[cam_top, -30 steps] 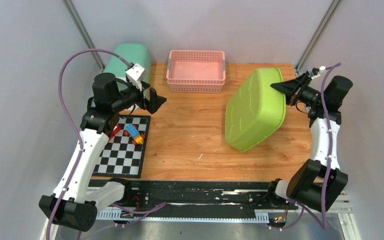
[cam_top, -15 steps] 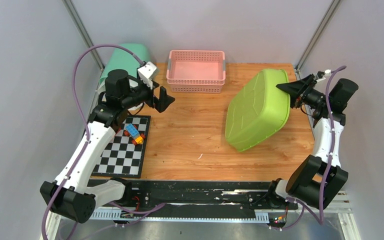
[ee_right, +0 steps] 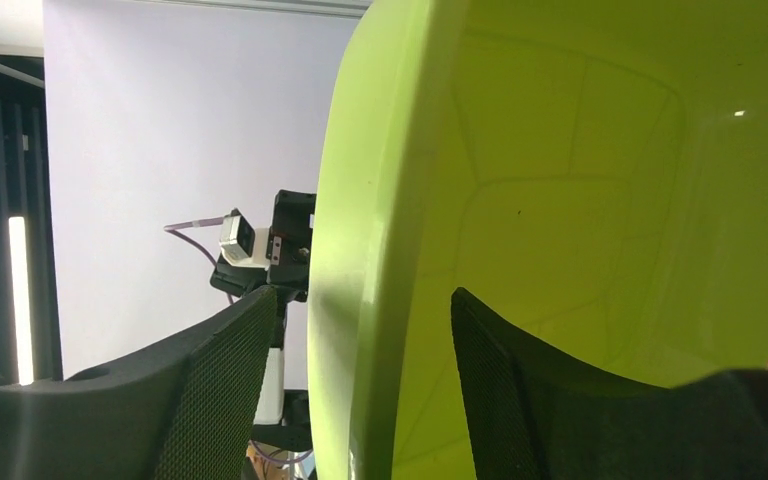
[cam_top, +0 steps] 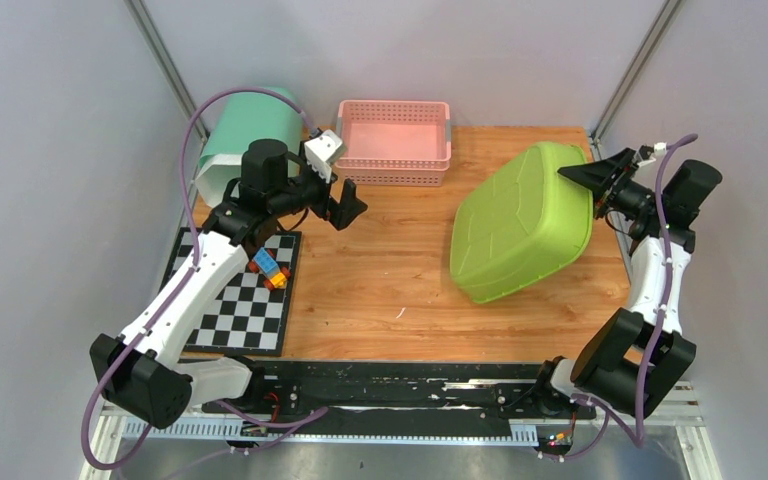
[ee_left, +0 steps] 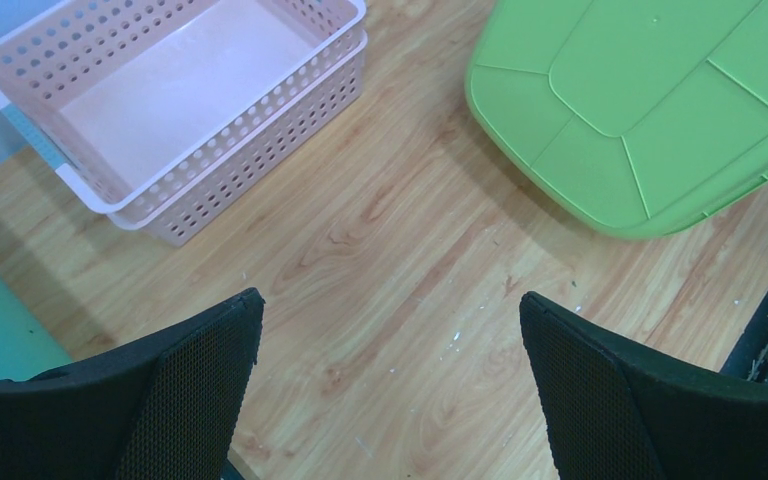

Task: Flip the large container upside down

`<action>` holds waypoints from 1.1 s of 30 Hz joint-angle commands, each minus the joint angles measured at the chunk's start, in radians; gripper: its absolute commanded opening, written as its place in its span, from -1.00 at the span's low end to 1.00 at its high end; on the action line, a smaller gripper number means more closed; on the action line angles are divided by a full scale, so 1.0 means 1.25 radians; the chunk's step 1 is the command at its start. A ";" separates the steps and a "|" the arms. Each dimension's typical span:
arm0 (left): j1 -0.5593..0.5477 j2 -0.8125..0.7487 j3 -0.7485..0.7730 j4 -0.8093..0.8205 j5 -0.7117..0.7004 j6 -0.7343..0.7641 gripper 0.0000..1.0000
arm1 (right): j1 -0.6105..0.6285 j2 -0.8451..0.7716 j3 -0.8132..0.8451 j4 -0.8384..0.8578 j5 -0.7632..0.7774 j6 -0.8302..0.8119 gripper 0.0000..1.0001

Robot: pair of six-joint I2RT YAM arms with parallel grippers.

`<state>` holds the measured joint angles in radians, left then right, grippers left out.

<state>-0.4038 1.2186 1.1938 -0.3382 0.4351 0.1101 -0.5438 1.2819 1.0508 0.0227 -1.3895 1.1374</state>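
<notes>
The large lime-green container (cam_top: 515, 235) lies tilted on the right of the table, its bottom facing up and left and its near-left edge on the wood. Its right rim is raised. It also shows in the left wrist view (ee_left: 650, 100) and fills the right wrist view (ee_right: 560, 200). My right gripper (cam_top: 582, 172) straddles that raised rim, one finger outside and one inside. In the right wrist view (ee_right: 358, 293) it is open, with a gap between the outer finger and the rim. My left gripper (cam_top: 350, 210) is open and empty above bare wood (ee_left: 388, 298), left of the container.
A pink perforated basket (cam_top: 393, 140) stands at the back centre and also shows in the left wrist view (ee_left: 180, 110). A teal bin (cam_top: 245, 130) is at the back left. A checkerboard mat (cam_top: 245, 300) with small toy bricks (cam_top: 268, 268) lies at the front left.
The green container has tipped further over, its bottom turning more upward. My right gripper has shifted slightly right with the rim. My left arm has swung right toward the table's middle.
</notes>
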 commanded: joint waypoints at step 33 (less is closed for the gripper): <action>-0.036 0.017 0.023 -0.012 -0.041 0.033 1.00 | -0.017 0.089 0.086 -0.440 0.058 -0.503 0.49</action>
<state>-0.4366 1.2285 1.2007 -0.3462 0.3954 0.1429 -0.5514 1.3941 1.1526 -0.4862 -1.3228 0.5720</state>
